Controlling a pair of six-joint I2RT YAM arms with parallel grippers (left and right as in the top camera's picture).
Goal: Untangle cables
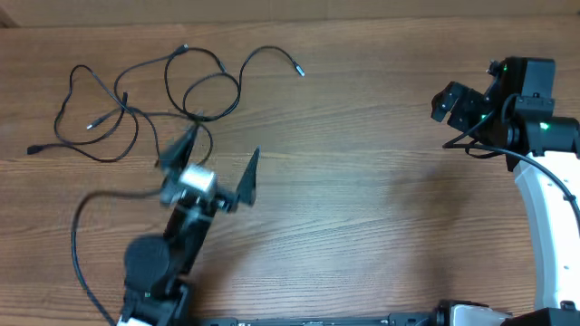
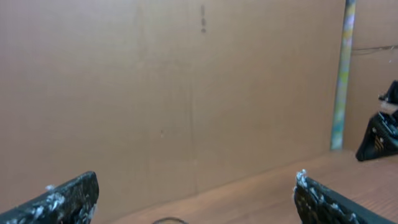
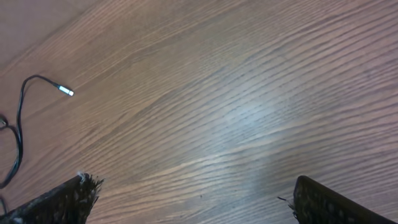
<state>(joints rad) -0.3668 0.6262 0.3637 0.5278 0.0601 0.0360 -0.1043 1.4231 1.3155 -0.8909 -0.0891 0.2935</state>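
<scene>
**Wooden table (image 1: 362, 199) under two empty-handed arms, cables not yet touched**

The left gripper (image 1: 216, 163) has its jaws spread wide with nothing between them. Its wrist view shows the jaws at the two bottom corners and, beyond them, mostly the cardboard wall (image 2: 186, 93) behind the table. The gripper is therefore angled forward and up, not down at the work. In the overhead view it is blurred and sits just beside the near edge of the cables (image 1: 201, 115). One finger seems to overlap a loop, though it is too high to touch it. The right gripper (image 1: 456, 101) is equally wide apart and empty. It is held well away at the far right of the table, probably kept clear so the left arm can start first.

The cables lie loose at the far left of the table. They are thin black cords in several overlapping loops that cross near the middle of the tangle, with free ends trailing outward. One plug (image 1: 299, 71) points right toward bare wood, and others lie at the left fringe. The right wrist camera catches only what looks like that rightward plug and a stretch of cord at the edge of its view.

By this layout, untangling has not begun. A sensible first grasp would be a free plug end, drawn away from the crossing so the loops slip apart instead of tightening
</scene>
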